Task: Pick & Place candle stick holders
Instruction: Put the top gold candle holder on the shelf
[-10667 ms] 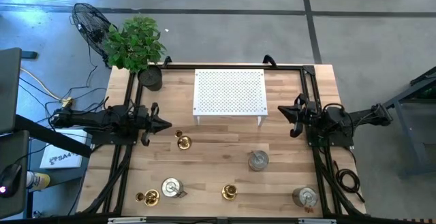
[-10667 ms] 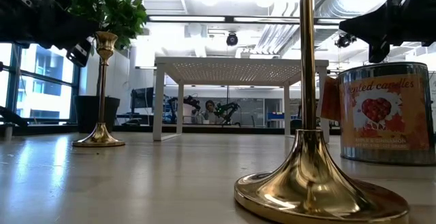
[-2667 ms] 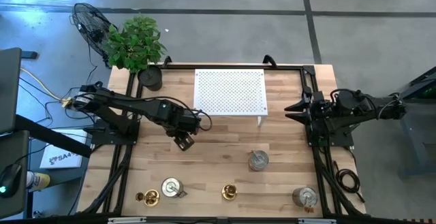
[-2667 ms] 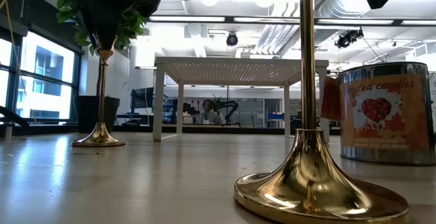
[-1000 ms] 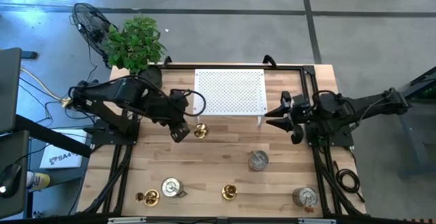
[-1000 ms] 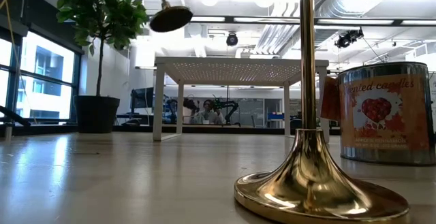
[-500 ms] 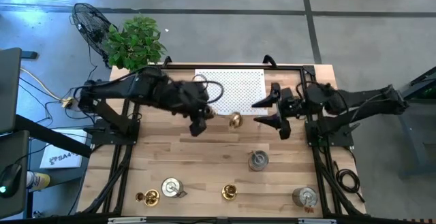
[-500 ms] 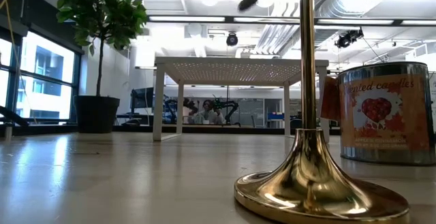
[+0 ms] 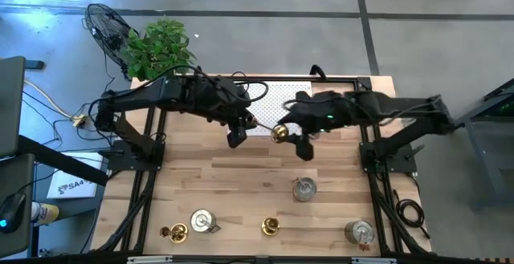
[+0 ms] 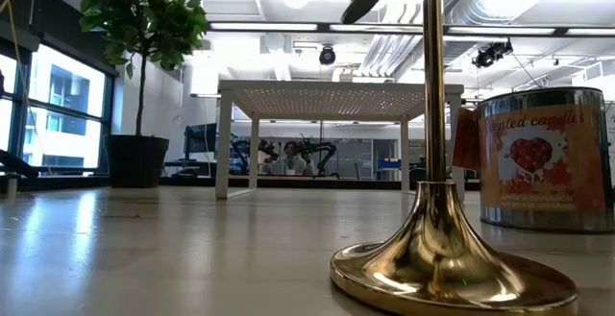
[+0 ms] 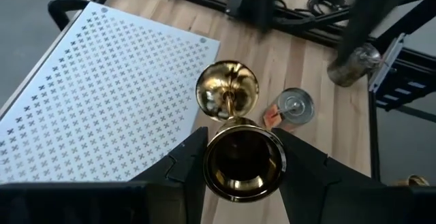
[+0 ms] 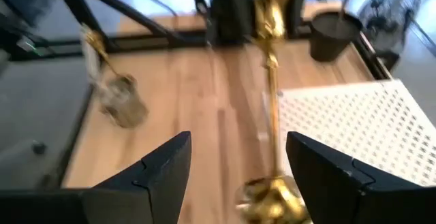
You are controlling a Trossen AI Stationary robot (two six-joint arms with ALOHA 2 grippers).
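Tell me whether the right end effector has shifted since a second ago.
Yes. In the high view the right end effector has moved left from the table's right side to the white perforated shelf's front edge, beside the brass candlestick held by the left end effector.

One candle tin mid-table — candle holders crowd the near edge

High view: looks straight down from well above, taking in the whole counter and floor around it.
Low view: sits at counter height, facing level into the room, very close to a brass candlestick base.
Left wrist view: looks steeply down, close over the held brass candlestick.
Right wrist view: looks along the counter past its own claw.
Shared: the white perforated stand appears in all four views.
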